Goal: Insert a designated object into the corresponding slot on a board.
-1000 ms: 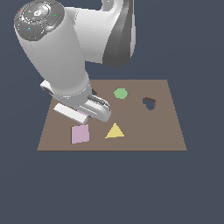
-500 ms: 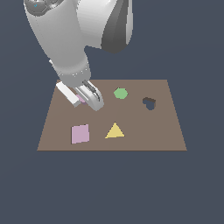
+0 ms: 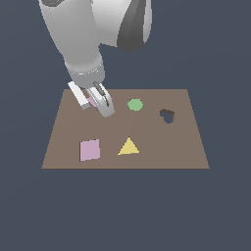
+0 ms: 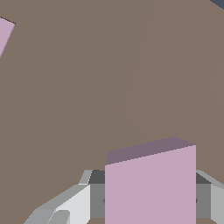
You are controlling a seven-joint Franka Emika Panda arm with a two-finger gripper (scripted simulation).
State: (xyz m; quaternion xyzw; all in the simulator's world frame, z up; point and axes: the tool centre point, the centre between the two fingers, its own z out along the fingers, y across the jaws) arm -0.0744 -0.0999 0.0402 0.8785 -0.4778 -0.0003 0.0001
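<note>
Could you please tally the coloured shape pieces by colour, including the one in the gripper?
Pink: 2, the large square on the board and the small block in the gripper
Green: 1, hexagon
Yellow: 1, triangle
Total: 4

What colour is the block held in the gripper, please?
Lilac-pink block; wrist view shows it best.

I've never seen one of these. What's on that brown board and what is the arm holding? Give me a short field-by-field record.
board: brown rectangle
gripper: over the board's far corner on the exterior view's left
held: small pink block, gripped between the fingers
other pieces: large pink square, yellow triangle, green hexagon
open hole: dark heart shape
diamond hole: not visible
</note>
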